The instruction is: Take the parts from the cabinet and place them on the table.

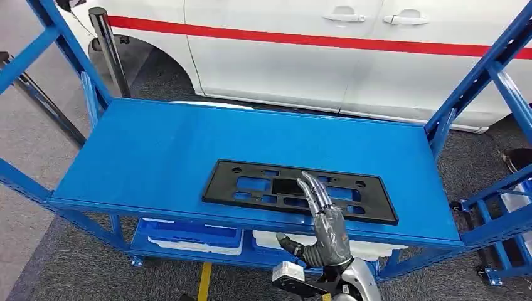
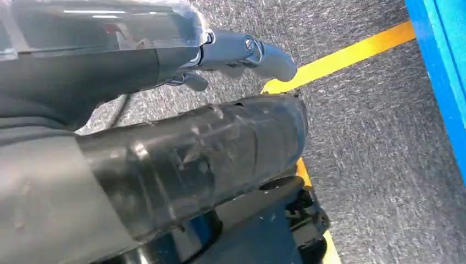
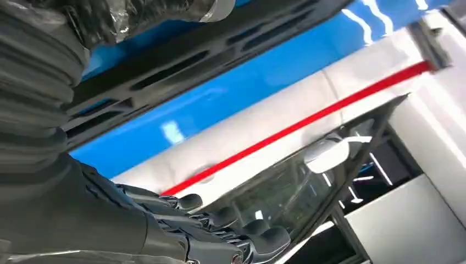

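While our right hand [image 1: 323,229] hovers with fingers spread and holding nothing, the black part [image 1: 300,190] lies flat just beyond its fingertips on the blue shelf [image 1: 157,150], ready for grasping.

You're in a vehicle workshop or car-plant floor; a white car [image 1: 351,56] with a red side stripe stands just behind a blue steel rack [image 1: 157,150]; grey carpet-like flooring [image 1: 37,144] carries a yellow marking line [image 2: 340,55]; white and blue bins [image 1: 188,235] sit on the rack's lower shelf.
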Robot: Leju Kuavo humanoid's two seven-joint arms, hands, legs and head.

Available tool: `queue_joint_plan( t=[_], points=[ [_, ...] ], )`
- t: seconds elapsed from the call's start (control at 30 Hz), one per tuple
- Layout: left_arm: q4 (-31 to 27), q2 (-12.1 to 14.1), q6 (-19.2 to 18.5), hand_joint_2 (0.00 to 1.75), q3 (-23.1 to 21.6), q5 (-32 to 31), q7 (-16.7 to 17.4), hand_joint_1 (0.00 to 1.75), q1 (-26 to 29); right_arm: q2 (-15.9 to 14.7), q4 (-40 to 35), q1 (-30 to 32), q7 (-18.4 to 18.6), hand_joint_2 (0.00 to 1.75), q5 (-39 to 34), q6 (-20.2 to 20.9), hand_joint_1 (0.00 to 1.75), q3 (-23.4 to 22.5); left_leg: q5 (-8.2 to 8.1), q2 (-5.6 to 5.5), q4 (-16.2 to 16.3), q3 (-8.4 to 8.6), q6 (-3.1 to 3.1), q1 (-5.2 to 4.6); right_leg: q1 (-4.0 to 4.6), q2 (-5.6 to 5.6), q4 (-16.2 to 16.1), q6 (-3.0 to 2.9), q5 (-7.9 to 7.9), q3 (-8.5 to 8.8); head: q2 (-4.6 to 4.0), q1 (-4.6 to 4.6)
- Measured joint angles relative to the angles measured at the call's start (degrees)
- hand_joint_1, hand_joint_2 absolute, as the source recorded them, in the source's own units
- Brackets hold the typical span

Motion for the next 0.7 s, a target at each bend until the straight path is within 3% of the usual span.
queue_joint_plan(
  t=[0.03, 0.1, 0.13, 0.17, 0.27, 0.3, 0.33, 0.37, 0.43, 0.47, 0.5, 0.57, 0.6, 0.63, 0.67, 0.7],
  points=[
    [0.00, 0.00, 0.13, 0.00, 0.00, -0.04, 0.07, 0.00, 0.00, -0.41, -0.02, -0.01, 0.06, 1.75, 0.22, -0.04, 0.00, -0.33, -0.08, -0.04, 0.04, 0.08, -0.01, 0.00, -0.01, 0.00, -3.10, -0.12, 2.48, 1.28, 0.00, 0.00],
    [0.00, -0.04, 0.20, 0.00, -0.02, -0.07, 0.09, 0.00, -0.01, -0.80, -0.17, -0.07, 0.17, 1.75, 0.39, -0.20, 0.00, -0.52, -0.28, -0.13, 0.06, 0.42, -0.15, 0.00, 0.03, 0.00, -12.86, -0.65, 7.60, 6.02, 0.00, 0.00],
    [0.00, -0.07, 0.26, 0.00, -0.02, -0.07, 0.09, 0.00, -0.01, -1.05, -0.33, -0.11, 0.55, 1.75, 0.81, -0.42, 0.00, -0.63, -0.37, -0.15, 0.03, 0.46, -0.30, -0.01, 0.15, -0.03, -17.19, -1.05, 8.15, 7.87, 0.00, 0.02],
    [0.00, -0.07, 0.26, 0.00, -0.02, -0.07, 0.09, 0.00, -0.10, -1.42, -0.50, -0.14, 0.91, 1.75, 1.35, -0.72, 0.00, -0.91, -0.54, -0.22, 0.32, 0.22, -0.65, -0.40, 0.57, -0.01, -18.12, -1.18, 7.88, 8.22, 0.00, -0.02],
    [0.00, -0.07, 0.26, 0.00, -0.02, -0.11, 0.17, 0.00, -0.07, -2.51, -0.98, -0.10, 1.75, 1.75, 2.12, -0.92, 0.00, -2.09, -0.35, -0.23, -0.18, 0.42, -1.61, -0.20, 0.72, 0.12, -17.98, -1.65, 7.94, 8.06, 0.00, -0.02],
    [0.00, -0.04, 0.26, 0.00, -0.02, -0.11, 0.17, 0.00, -0.07, -2.84, -1.18, -0.11, 1.90, 1.75, 2.18, -0.92, 0.00, -2.47, -0.70, -0.18, 0.06, 0.36, -2.00, -0.39, -0.01, 0.09, -18.66, -2.22, 8.34, 8.54, 0.00, -0.04],
    [0.00, -0.04, 0.26, 0.00, -0.02, -0.11, 0.20, 0.00, -0.07, -3.08, -1.31, -0.17, 1.97, 1.75, 2.18, -0.92, 0.00, -2.89, -1.64, -0.16, 1.15, 0.06, -2.21, -0.19, 0.09, 0.01, -18.94, -2.40, 8.46, 8.72, 0.00, -0.02],
    [0.00, -0.04, 0.26, 0.00, -0.02, -0.11, 0.20, 0.00, -0.05, -3.23, -1.49, -0.27, 2.01, 1.75, 2.21, -0.94, 0.00, -3.30, -3.69, -0.16, 4.11, -1.22, -2.37, -0.17, 0.09, -0.08, -18.94, -2.90, 8.49, 8.70, 0.00, -0.13],
    [0.00, -0.04, 0.26, 0.00, -0.02, -0.11, 0.20, 0.00, -0.03, -3.56, -1.53, -0.21, 2.10, 1.75, 2.21, -0.94, 0.00, -3.58, -8.09, -0.15, 12.97, -5.29, -2.65, -0.09, 0.28, -0.15, -18.91, -2.97, 8.45, 8.63, 0.00, -0.11],
    [0.00, -0.04, 0.26, 0.00, -0.02, -0.11, 0.20, 0.00, 0.04, -3.74, -1.51, -0.15, 2.12, 1.75, 2.21, -0.94, 0.00, -3.71, -9.23, -0.15, 17.06, -7.22, -2.76, -0.09, 0.36, -0.18, -18.85, -3.01, 8.43, 8.59, 0.00, -0.11],
    [0.00, -0.04, 0.26, 0.00, -0.02, -0.11, 0.22, 0.00, 0.11, -3.87, -1.51, -0.13, 2.12, 1.75, 2.23, -0.94, 0.00, -3.82, -8.67, -0.15, 17.78, -7.58, -2.75, -0.09, 0.42, -0.17, -18.76, -3.03, 8.40, 8.61, 0.00, -0.11],
    [0.00, -0.04, 0.26, 0.00, -0.02, -0.11, 0.22, 0.00, 0.11, -3.95, -1.53, -0.13, 2.14, 1.75, 2.57, -0.96, 0.00, -3.98, -4.62, -0.15, 12.13, -4.95, -2.50, -0.10, 0.45, -0.06, -18.54, -3.04, 8.26, 8.68, 0.00, -0.11],
    [0.00, -0.02, 0.26, 0.00, -0.02, -0.11, 0.22, 0.00, 0.04, -3.98, -1.53, -0.14, 2.14, 1.75, 3.08, -1.03, 0.00, -4.06, -1.58, -0.15, 6.11, -2.05, -2.19, -0.11, 0.48, 0.02, -18.31, -2.95, 8.12, 8.75, 0.00, -0.11],
    [0.00, -0.02, 0.26, 0.00, -0.04, -0.11, 0.22, 0.00, -0.02, -4.08, -1.57, -0.14, 2.14, 1.75, 3.51, -1.07, 0.00, -4.19, -0.32, -0.15, 1.52, -0.05, -1.77, -0.20, 0.47, 0.03, -18.07, -2.75, 7.97, 8.68, 0.00, -0.09],
    [0.00, 0.02, 0.26, 0.00, -0.04, -0.13, 0.22, 0.00, -0.11, -4.22, -1.57, -0.18, 2.21, 1.75, 3.89, -1.05, 0.00, -4.35, -1.04, -0.19, 0.42, 0.54, -1.62, -0.57, 0.95, 0.04, -17.70, -2.43, 7.78, 8.39, 0.00, -0.09],
    [0.00, 0.02, 0.26, 0.00, -0.06, -0.15, 0.26, 0.00, -0.20, -4.54, -1.57, -0.18, 2.38, 1.75, 4.46, -0.98, 0.00, -4.59, -0.82, -0.21, 0.56, 0.37, -1.41, -0.52, 0.77, 0.07, -17.72, -2.13, 7.91, 8.23, 0.00, -0.09]
  ],
)
